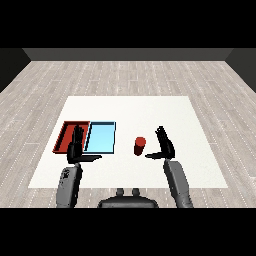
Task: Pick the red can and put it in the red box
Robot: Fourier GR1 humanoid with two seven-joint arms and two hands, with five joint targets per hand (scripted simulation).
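Near the middle of the white table [150,107] the red can [139,145] stands upright; the right hand [165,145] beside it is open, holding nothing, the left hand [76,147] open over the red tray [64,135], by the blue tray [101,137]

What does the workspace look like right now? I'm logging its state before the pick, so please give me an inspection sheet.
Surface: white table on a grey plank floor.
Job's things: red can upright on the table, right of both trays, not held; red tray leftmost, touching the blue tray.
Clutter: nothing seen.
Hands: left hand open, over the red tray's near edge, holding nothing; right hand open, just right of the can, apart from it.
Cables: nothing seen.
Surroundings: dark wall beyond the floor.
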